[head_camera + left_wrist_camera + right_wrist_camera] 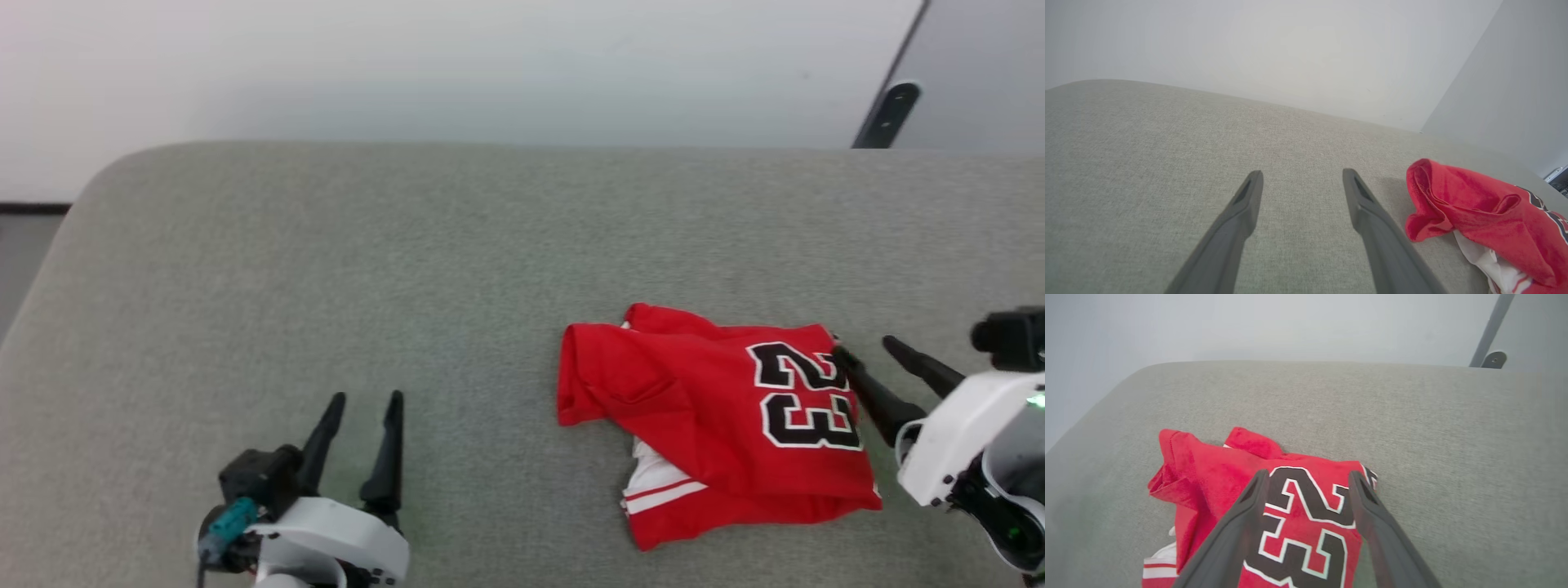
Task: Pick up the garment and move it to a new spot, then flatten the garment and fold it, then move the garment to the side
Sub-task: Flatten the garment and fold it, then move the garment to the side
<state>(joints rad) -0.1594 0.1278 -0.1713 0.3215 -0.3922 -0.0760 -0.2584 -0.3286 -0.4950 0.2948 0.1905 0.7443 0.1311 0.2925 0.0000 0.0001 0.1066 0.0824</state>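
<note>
Head view: garment (pixel 710 416) rumpled on cushion (pixel 408 245), right claw (pixel 863 346) spread at its right edge; left claw (pixel 367 397) spread, well apart.

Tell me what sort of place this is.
Probably an indoor test room rather than a lived-in home: a grey fabric-covered surface with a rounded corner, a bare pale wall behind it, and one red garment lying on it.

Garment (pixel 694 400) on padded surface (pixel 326 269), right side
</note>
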